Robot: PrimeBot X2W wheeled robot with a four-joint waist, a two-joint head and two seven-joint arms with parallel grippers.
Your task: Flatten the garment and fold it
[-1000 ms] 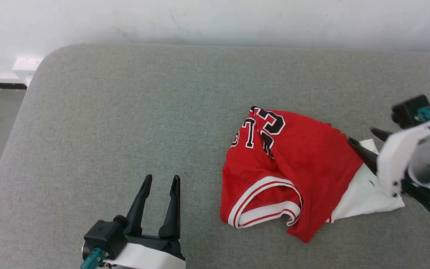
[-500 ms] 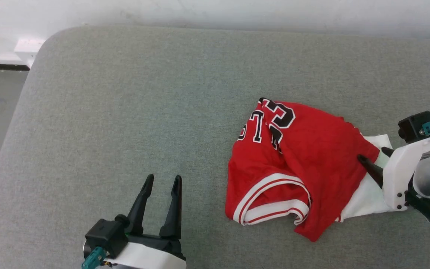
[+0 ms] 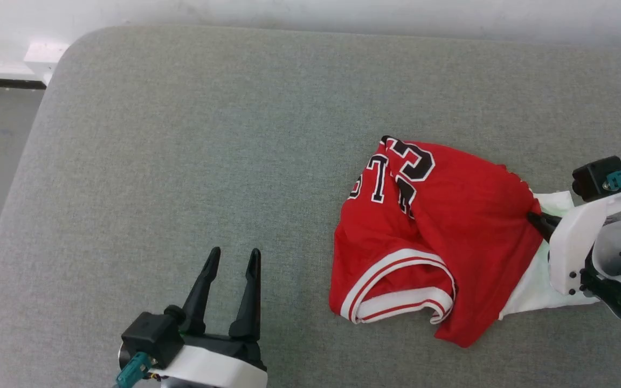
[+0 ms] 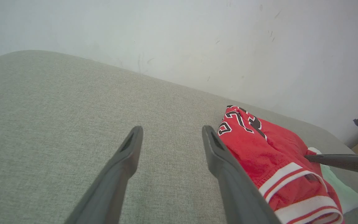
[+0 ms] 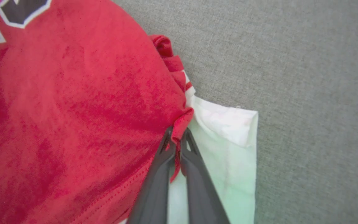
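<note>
Right wrist view: right hand (image 5: 178, 134) pinches a fold of crumpled red garment (image 5: 73, 93).

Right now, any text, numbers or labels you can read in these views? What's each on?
Red jersey, lettering: large black characters outlined in white, lying sideways and cut off by folds. No whole word or number can be read.
Nothing else in these views carries readable text.

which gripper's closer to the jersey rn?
Right. The right gripper has its jaws shut on the red edge of the garment, beside its white sleeve. The left gripper sits apart, left of it, jaws open over the grey surface.
</note>
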